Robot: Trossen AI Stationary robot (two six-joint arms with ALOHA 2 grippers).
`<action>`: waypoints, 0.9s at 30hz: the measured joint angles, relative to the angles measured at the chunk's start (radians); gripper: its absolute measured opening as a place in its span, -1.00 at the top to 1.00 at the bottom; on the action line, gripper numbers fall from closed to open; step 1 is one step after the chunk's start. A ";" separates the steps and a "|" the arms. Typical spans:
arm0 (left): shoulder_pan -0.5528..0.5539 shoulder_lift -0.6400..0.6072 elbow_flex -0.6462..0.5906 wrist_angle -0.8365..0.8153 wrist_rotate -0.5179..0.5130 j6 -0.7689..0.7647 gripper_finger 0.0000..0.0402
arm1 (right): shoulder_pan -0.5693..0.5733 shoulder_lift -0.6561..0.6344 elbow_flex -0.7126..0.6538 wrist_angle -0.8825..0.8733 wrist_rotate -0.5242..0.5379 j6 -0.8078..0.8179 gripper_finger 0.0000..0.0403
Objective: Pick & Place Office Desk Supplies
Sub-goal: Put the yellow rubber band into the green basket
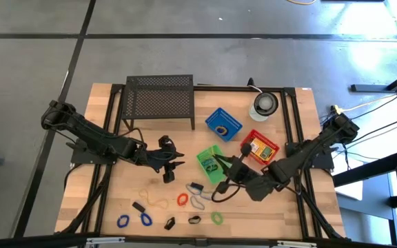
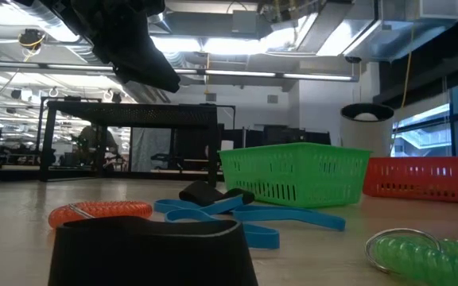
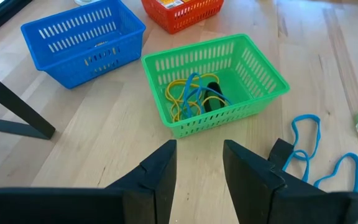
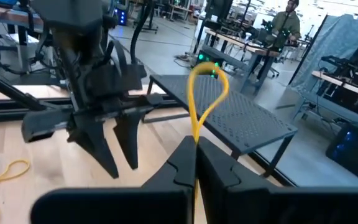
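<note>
My right gripper (image 4: 196, 149) is shut on a yellow rubber band (image 4: 207, 87), raised above the green basket (image 1: 209, 160). That basket holds yellow and blue bands and a black clip (image 3: 211, 102). My left gripper (image 3: 197, 171) hovers open and empty left of the basket (image 1: 167, 169). More supplies lie flat on the wood near the front edge: tan loops (image 1: 154, 202), a red loop (image 1: 182, 200), blue loops (image 1: 145, 219), a green loop (image 1: 216, 218), light blue bands (image 1: 198, 198) and black clips (image 1: 139, 207). My right gripper pinches the yellow band between its two shut fingers at the loop's narrow end (image 4: 196, 134). The fingers lie about level, pointing toward the table's left side. The rest of the band stands out as an open loop beyond the fingertips, clear of the table.
A blue basket (image 1: 223, 124) and a red basket (image 1: 259, 147) with an orange packet stand behind the green one. The black mesh rack (image 1: 160, 100) stands at the far edge, with a round white and grey object (image 1: 265, 105) at the far right. Bare wood lies between the two grippers.
</note>
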 joint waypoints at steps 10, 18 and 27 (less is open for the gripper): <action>0.000 0.000 0.000 0.000 0.000 0.000 0.38 | -0.022 0.000 0.001 0.010 -0.061 0.032 0.96; 0.000 0.000 0.000 0.000 0.000 0.000 0.38 | -0.077 0.028 0.002 -0.216 -0.191 0.382 0.96; 0.000 0.000 0.000 0.000 0.000 0.000 0.38 | -0.146 0.113 0.002 -0.342 -0.444 0.623 0.96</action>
